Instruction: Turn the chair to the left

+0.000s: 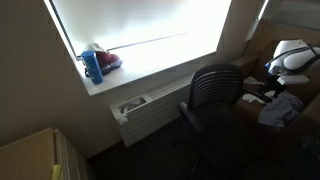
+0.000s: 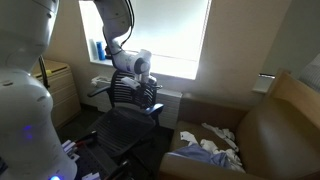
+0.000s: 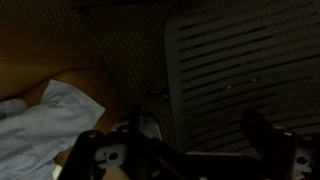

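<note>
I see the chair (image 1: 213,95) standing just in front of the window (image 1: 140,30), below its sill, with its ribbed backrest (image 3: 245,70) upright. My end effector (image 2: 152,104) also hangs below the window, clear of the backrest. In the wrist view its fingers (image 3: 265,135) stand wide apart, clamped on nothing. A blue bottle (image 1: 92,65) sits on the window's sill.
</note>
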Available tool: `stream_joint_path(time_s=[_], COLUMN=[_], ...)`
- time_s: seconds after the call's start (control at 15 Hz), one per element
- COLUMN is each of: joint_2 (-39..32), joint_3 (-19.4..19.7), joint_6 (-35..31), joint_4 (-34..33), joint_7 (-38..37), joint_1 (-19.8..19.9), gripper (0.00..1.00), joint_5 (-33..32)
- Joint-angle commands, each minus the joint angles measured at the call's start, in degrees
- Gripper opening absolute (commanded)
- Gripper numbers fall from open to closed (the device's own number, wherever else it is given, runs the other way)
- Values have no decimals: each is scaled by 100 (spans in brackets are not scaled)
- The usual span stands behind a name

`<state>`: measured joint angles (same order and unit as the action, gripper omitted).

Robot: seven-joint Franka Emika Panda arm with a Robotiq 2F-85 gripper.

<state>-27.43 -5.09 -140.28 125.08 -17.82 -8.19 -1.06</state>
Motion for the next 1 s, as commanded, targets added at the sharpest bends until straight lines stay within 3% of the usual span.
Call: stream_joint_path(time_s=[0.0, 0.2, 0.33, 0.4, 0.73, 0.93], joint_2=[132, 40, -34, 3, 19, -349], joint_3=[481, 745, 616, 637, 459, 433], joint_6=[-223, 978, 1612, 1158, 1046, 785], joint_4=[183, -95, -301, -113, -47, -241], joint_7=[-223, 132, 733, 277, 544, 371], joint_1=[-370, -371, -124, -231, -94, -273], gripper=[100, 100, 100, 100, 100, 100], joint_5=[-622, -1285, -1216, -1206, -888, -979])
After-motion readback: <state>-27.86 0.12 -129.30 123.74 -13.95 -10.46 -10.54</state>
